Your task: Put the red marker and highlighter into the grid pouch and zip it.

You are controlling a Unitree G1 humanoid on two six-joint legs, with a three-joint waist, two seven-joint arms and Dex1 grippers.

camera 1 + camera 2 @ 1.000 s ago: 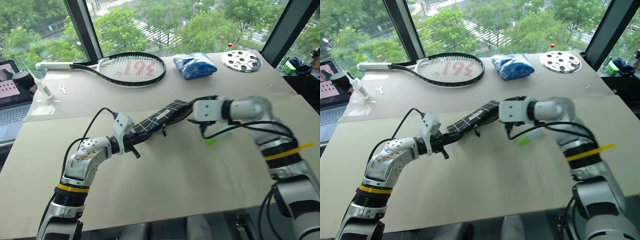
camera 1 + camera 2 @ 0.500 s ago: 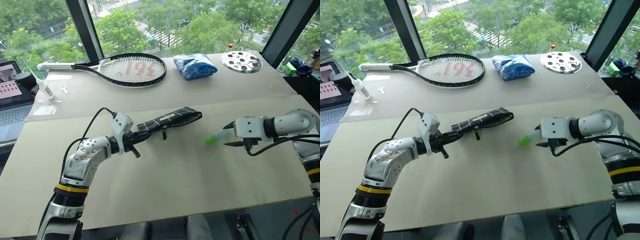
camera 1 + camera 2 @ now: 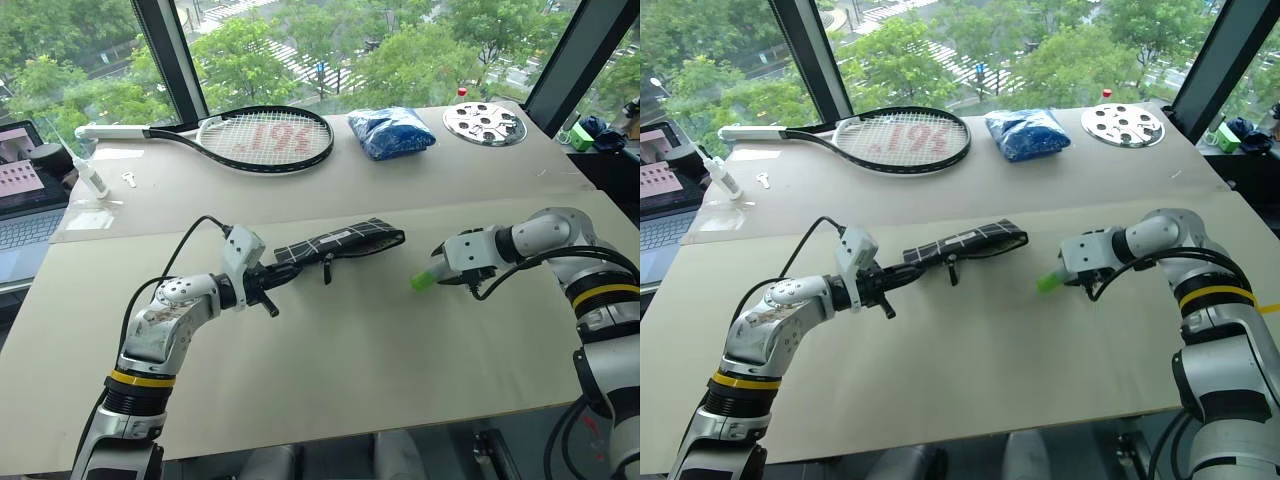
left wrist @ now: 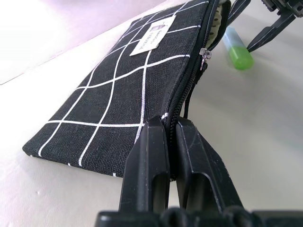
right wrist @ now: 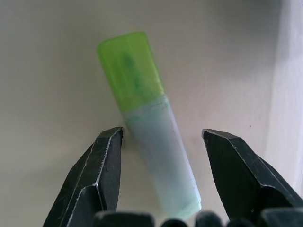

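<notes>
The right gripper (image 5: 160, 142) stood with its two black fingers spread wide on either side of the highlighter (image 5: 146, 118), which lay flat on the pale tabletop (image 3: 330, 370), its pale body between the fingertips and its green cap pointing away from the wrist. The pen's long axis ran nearly in line with the gripper, so the fingers faced its two sides and a plain squeeze looked enough to take it; no contact could be made out yet. From the head camera, the highlighter (image 3: 424, 279) rested just right of the grid pouch (image 3: 340, 241), near its open mouth and closest to the right arm. The left gripper (image 4: 170, 156) was clamped tight on the pouch's near corner at the zipper seam, holding that end while the far end gaped. The zipper pull (image 4: 203, 57) hung partway along the track. The red marker could not be made out; it was judged to be inside the pouch already.
</notes>
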